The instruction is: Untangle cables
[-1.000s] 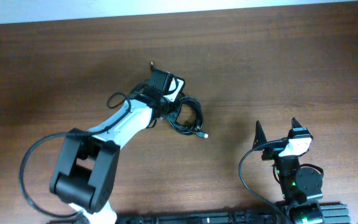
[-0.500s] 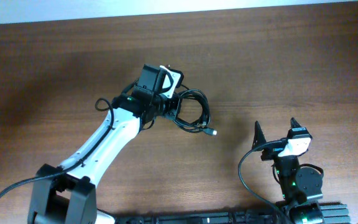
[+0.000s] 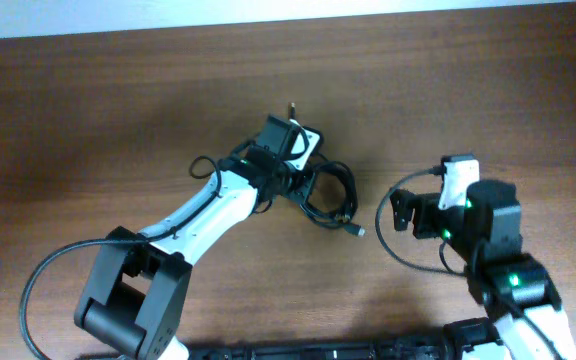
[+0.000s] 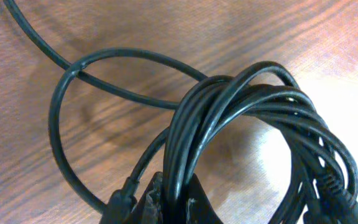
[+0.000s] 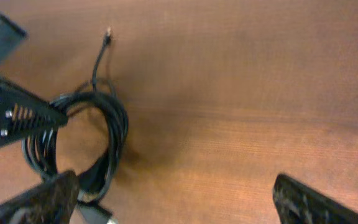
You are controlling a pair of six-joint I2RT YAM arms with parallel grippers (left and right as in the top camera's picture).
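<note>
My left claw [image 3: 301, 178] is clamped on the cables [image 3: 330, 195]. In the left wrist view several black strands [image 4: 247, 112] run down together between my fingers [image 4: 194, 208] and fan out ahead of them in a tight, overlapping coil. One single strand leaves the bundle and makes a wide loop [image 4: 61, 118] ahead and to the left of this claw, lying on the table [image 3: 88, 120]. A short tail runs away from the coil on the side away from my left wrist and ends in a small pale plug tip [image 3: 356, 232].

My right claw [image 3: 398, 208] is spread wide apart and holds nothing. From its own camera, the coil [image 5: 107, 134] sits ahead and to the left, its near end just beside my left finger [image 5: 39, 199]. My right finger [image 5: 316, 202] is well apart from it. The black tip of my left claw [image 5: 17, 115] pokes into the coil from the left there.

Ahead and to the right of the right claw there is only bare wood. Beyond my left claw, the table's far edge meets a pale strip. The thick black wire of my right arm [image 3: 386, 240] bows out between that arm and the plug tip.
</note>
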